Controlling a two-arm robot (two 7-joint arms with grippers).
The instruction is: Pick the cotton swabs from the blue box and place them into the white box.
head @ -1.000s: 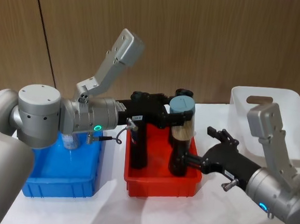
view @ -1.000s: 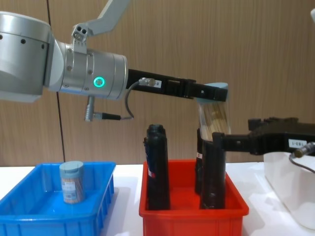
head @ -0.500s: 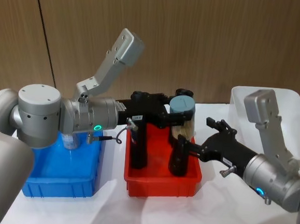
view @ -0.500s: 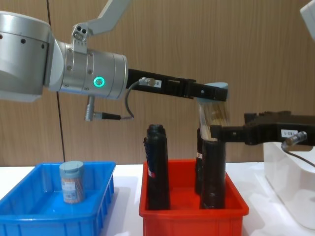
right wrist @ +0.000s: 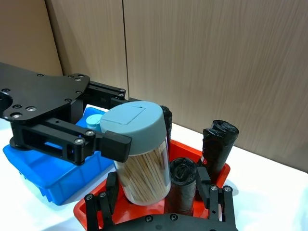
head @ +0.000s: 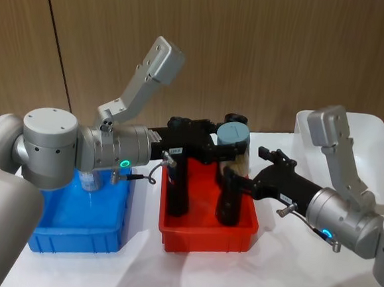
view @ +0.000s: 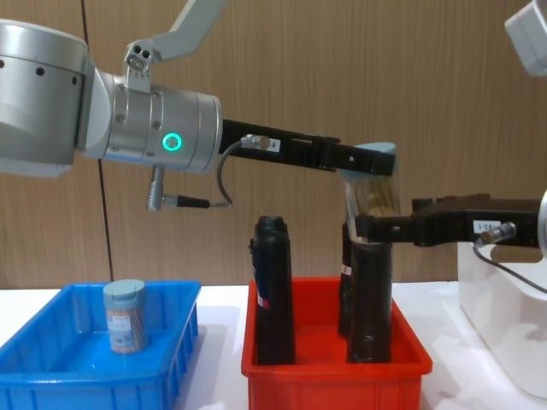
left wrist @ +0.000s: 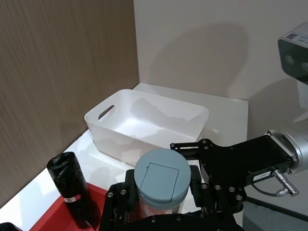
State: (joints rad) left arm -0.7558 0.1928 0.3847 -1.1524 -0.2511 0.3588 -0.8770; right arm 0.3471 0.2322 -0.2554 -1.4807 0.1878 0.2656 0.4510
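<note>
A jar of cotton swabs [head: 234, 143] [view: 373, 195] with a pale blue lid hangs tilted above the red bin, my left gripper [head: 223, 150] [left wrist: 161, 195] shut on it just under the lid. My right gripper [head: 234, 181] [view: 366, 227] [right wrist: 159, 204] reaches in from the right, open, its fingers on either side of the jar's lower part without clamping it. A second jar of cotton swabs [head: 90, 183] [view: 125, 317] stands upright in the blue box [head: 71, 235] [view: 51, 377]. The white box [head: 379, 131] [left wrist: 144, 120] sits at the far right.
A red bin [head: 204, 239] [view: 333, 377] lies between the two boxes, right under the held jar. Tall black tubes [head: 178, 190] [view: 273, 290] stand in it, one [view: 369, 301] directly below my right gripper. A wooden wall runs close behind.
My right gripper has moved left, bringing its fingers up to the held jar. The left arm and the jar have stayed still.
</note>
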